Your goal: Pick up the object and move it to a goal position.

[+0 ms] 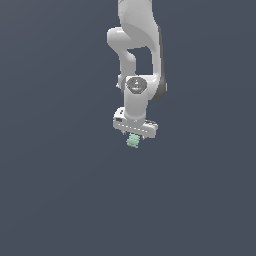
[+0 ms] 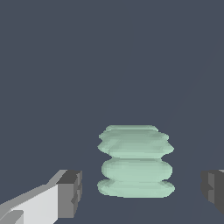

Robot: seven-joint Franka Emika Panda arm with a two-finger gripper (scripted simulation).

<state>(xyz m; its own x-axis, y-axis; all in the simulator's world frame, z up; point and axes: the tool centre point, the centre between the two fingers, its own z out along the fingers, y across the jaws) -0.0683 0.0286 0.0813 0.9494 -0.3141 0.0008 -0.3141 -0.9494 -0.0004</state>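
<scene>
The task looks early: the claw [image 1: 134, 136] sits right over the object [image 1: 133, 141], which lies between its fingers, but no grasp is made, and the lift and carry to the goal remain. In the wrist view the fingers [image 2: 70, 192] stand wide apart, a clear gap either side of the object [image 2: 135, 162], touching nothing.

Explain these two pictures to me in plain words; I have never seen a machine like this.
Both are computer renders of a simulated robot arm. The exterior view looks from a camera off the arm: the white arm reaches down to its gripper, a two-fingered clamp. The wrist view looks from a camera on the wrist, between the fingers. The small mint-green ridged piece is the object to be moved. It sits between the fingers with gaps on both sides, so nothing is held yet. The grey surface shows nothing else.
</scene>
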